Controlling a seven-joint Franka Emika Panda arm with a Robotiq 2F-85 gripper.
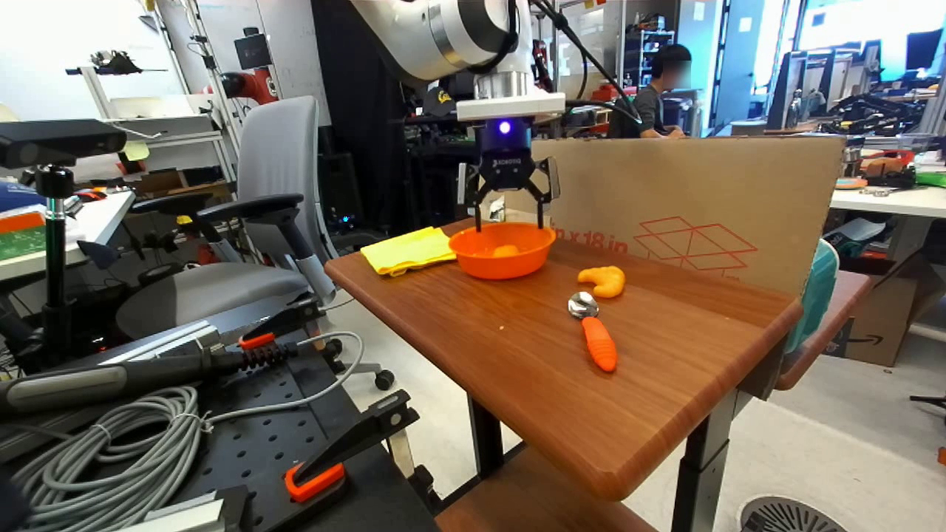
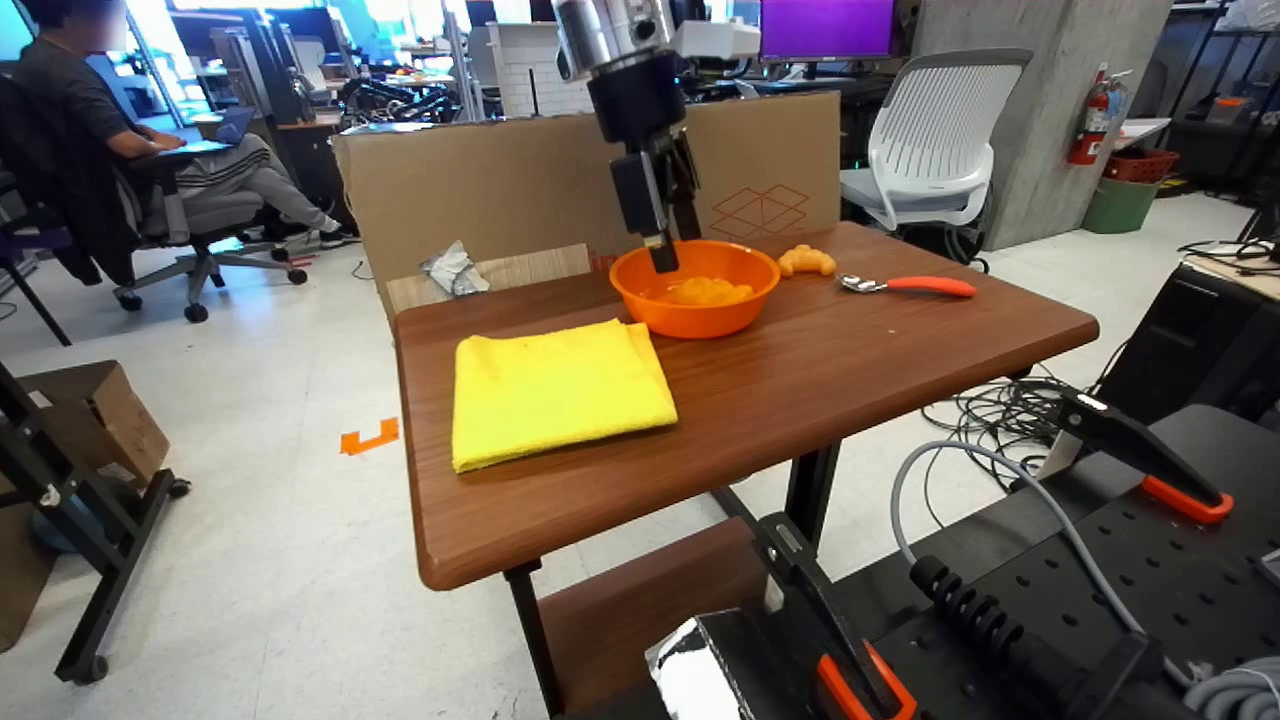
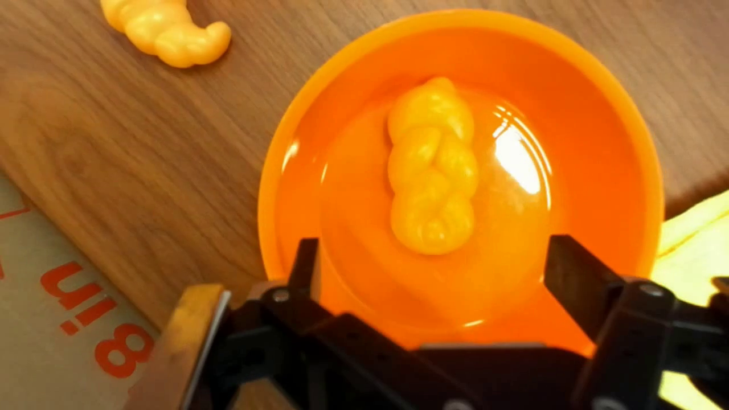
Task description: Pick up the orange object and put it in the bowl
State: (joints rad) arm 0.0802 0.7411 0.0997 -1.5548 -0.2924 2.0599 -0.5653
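Mid-frame in the wrist view, what we are taking for the orange object point(image 3: 433, 171) is lying inside the bowl point(image 3: 603, 171); with jaws apart, we should be rising straight, brushing neither.

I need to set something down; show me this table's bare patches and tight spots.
Bare but for a speck: the table between cloth, bowl, spoon and its near edge in an exterior view; also between spoon, croissant and cardboard. Crowded: around the bowl, with a lump inside, cloth beside and the open gripper above; croissant and spoon lie close together.
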